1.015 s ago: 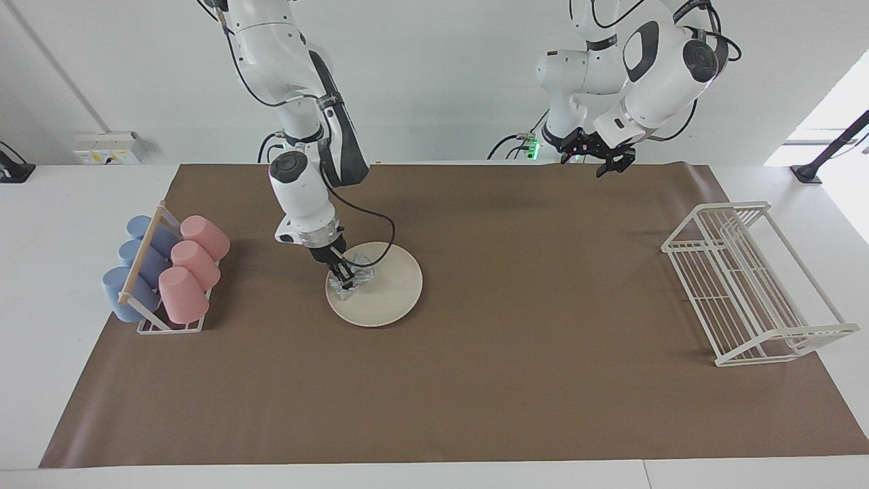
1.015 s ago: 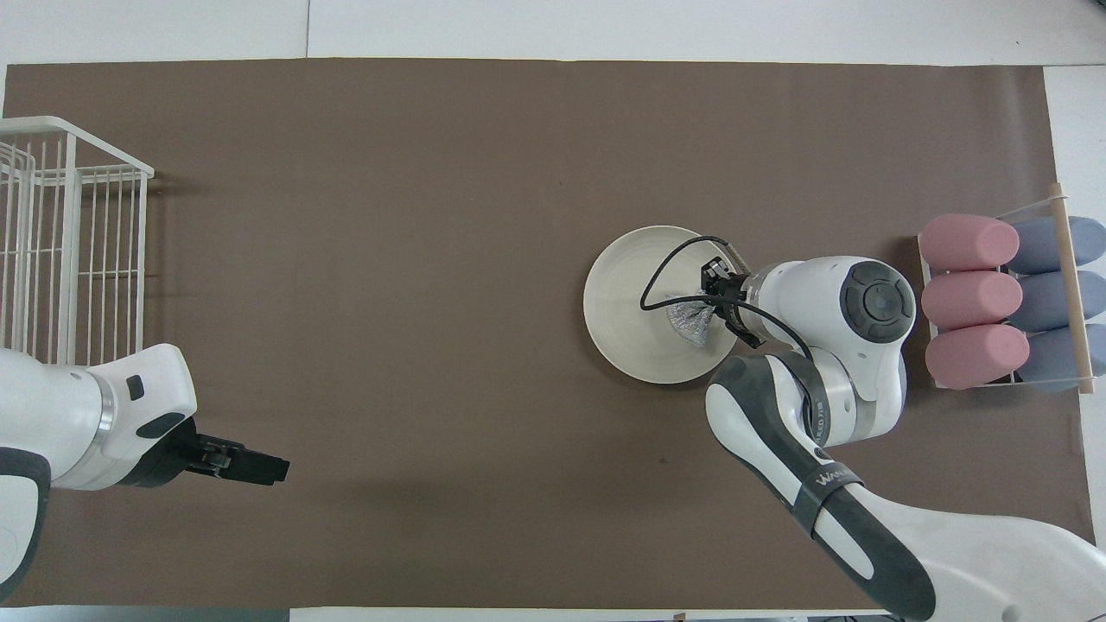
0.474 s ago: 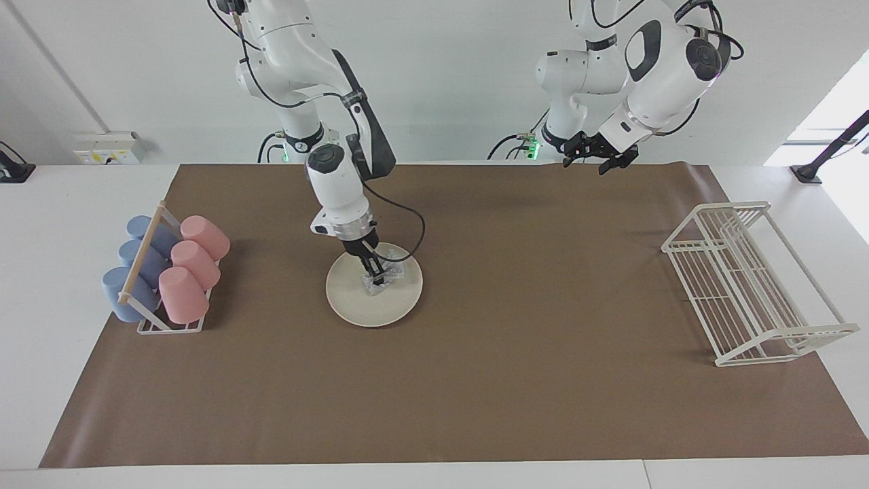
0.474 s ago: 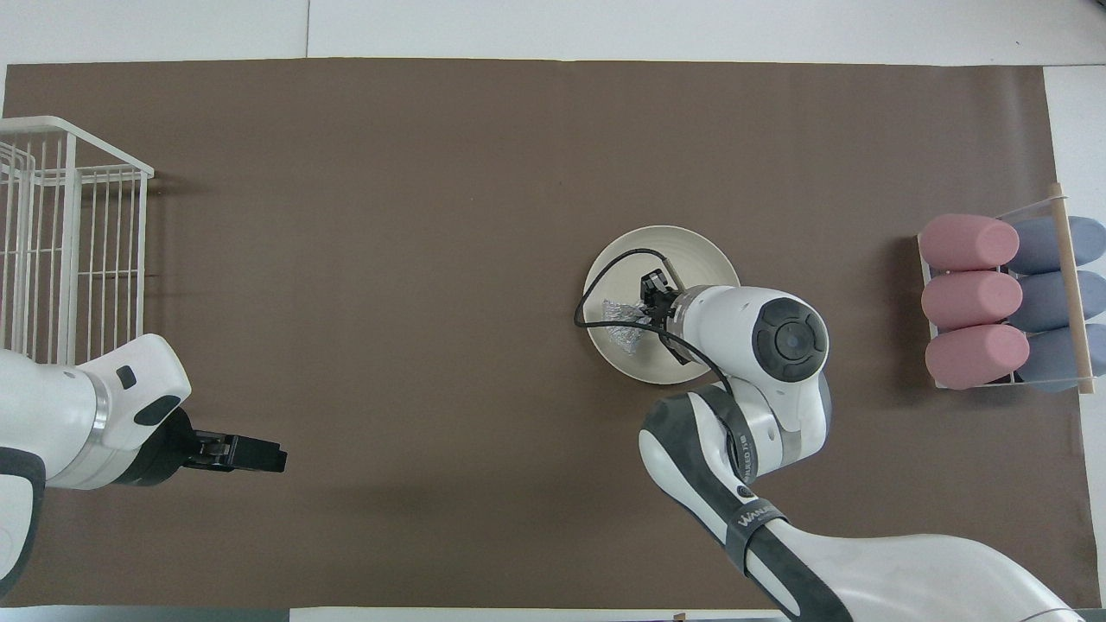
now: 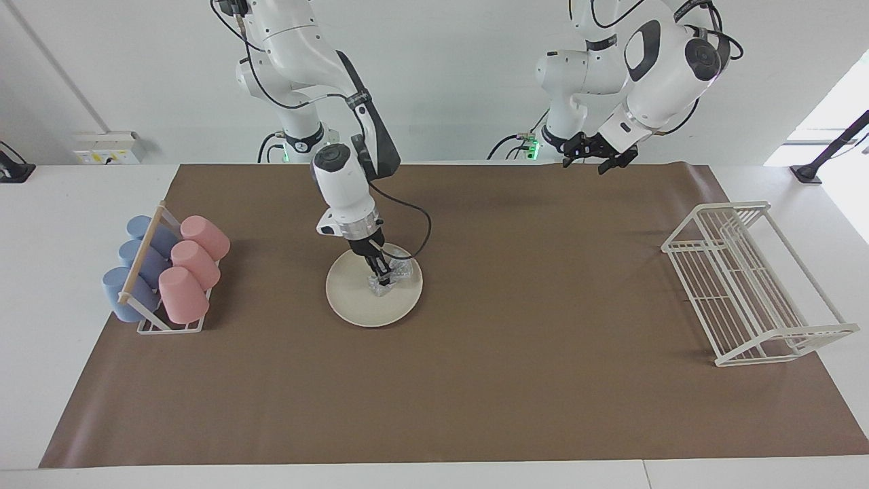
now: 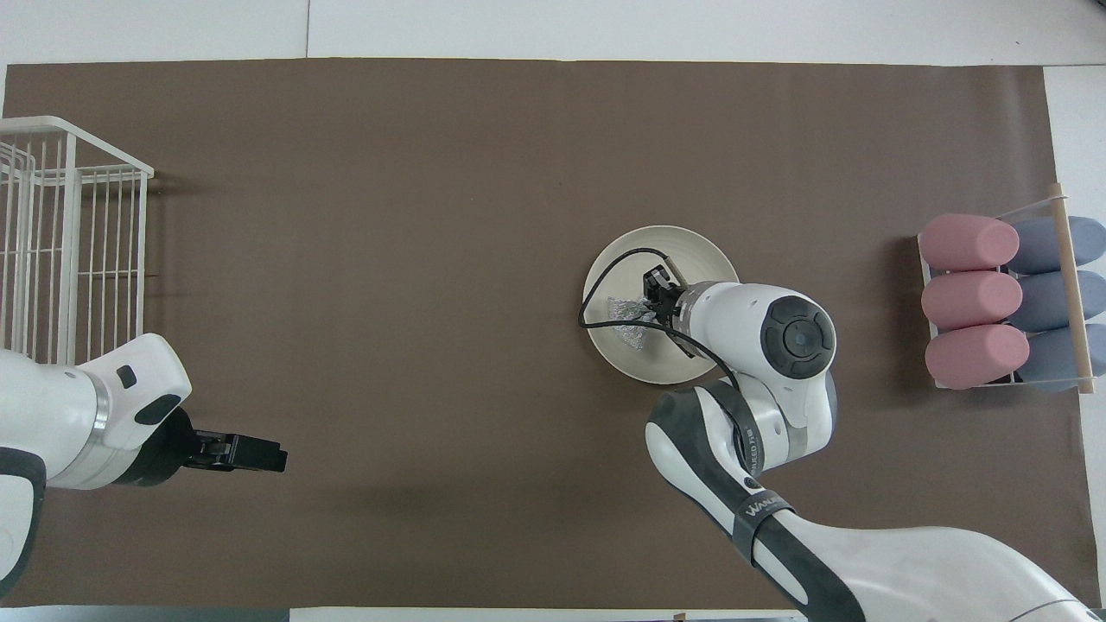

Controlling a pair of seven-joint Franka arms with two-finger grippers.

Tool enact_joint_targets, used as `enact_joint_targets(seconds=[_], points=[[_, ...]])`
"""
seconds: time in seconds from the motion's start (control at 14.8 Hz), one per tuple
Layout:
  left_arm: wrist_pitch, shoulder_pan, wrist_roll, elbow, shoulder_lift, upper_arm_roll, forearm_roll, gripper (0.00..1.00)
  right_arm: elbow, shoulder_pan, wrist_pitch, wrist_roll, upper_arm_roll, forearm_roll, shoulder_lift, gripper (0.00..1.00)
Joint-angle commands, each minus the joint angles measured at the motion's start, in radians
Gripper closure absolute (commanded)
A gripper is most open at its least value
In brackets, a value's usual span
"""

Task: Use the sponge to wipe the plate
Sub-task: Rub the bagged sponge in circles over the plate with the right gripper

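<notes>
Nearest me, my left gripper [image 5: 600, 160] waits with its fingers apart, holding nothing, over the desk's robot-side edge, well out of the way. My right gripper [image 5: 384, 280] is pinched tight on the sponge [image 5: 392, 278], pressing it down onto the plate [image 5: 360, 299] so it scrubs. The cup rack [image 5: 166, 272] and wire rack [image 5: 747, 285] sit at opposite ends, nothing blocking.

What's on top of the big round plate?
A shiny silver sponge sits on the cream plate, pinched by the right gripper. The plate under the sponge is covered, so I can't see that spot.
</notes>
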Motion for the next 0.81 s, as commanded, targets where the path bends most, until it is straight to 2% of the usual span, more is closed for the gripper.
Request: enact_joint_targets(seconds=[0.0,0.27,0.41,0.74], points=[[-0.015,0.004,-0.019,0.023,0.008,-0.003,0.018,0.0,-0.003,-0.092,0.006,-0.172,0.004,0.009,0.066,1.0],[-0.009,0.01,-0.048,0.023,0.008,-0.002,0.018,0.0,-0.005,-0.109,0.003,-0.207,0.005,0.011,0.066,1.0],[0.003,0.009,-0.049,0.023,0.008,-0.003,0.018,0.0,-0.005,-0.083,0.003,-0.118,0.005,0.011,0.065,1.0],[0.014,0.012,-0.048,0.021,0.008,-0.002,0.018,0.0,-0.002,0.058,0.012,0.152,0.005,0.011,0.062,1.0]])
